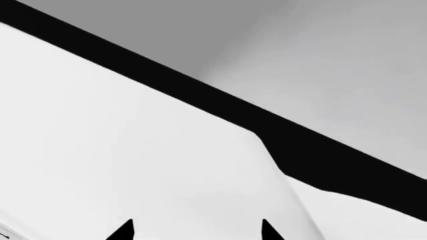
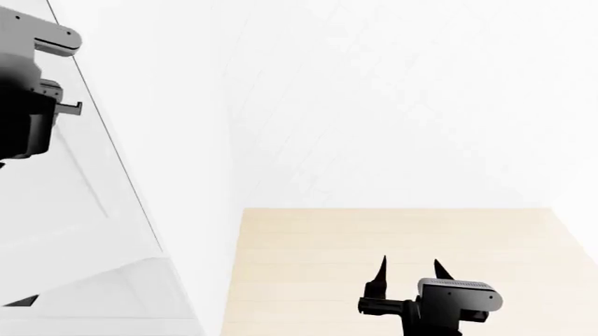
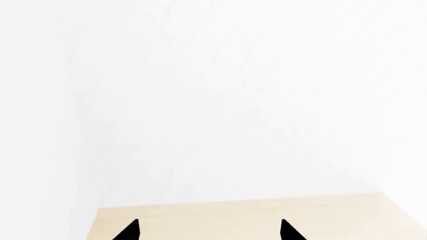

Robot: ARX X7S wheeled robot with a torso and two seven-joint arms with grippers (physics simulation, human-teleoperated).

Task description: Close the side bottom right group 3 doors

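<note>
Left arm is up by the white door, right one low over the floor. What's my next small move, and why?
Probably ease the left end effector into the white door panel to swing it shut. It is open with white surface filling its view; the right end effector hangs open over the floor, away from the door. Contact isn't confirmable.

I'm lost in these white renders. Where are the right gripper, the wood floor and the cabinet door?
right gripper (image 2: 408, 271): head view, between fingertips.
wood floor (image 2: 309, 252): head view, bare planks.
cabinet door (image 2: 70, 203): head view, panel face.
</note>
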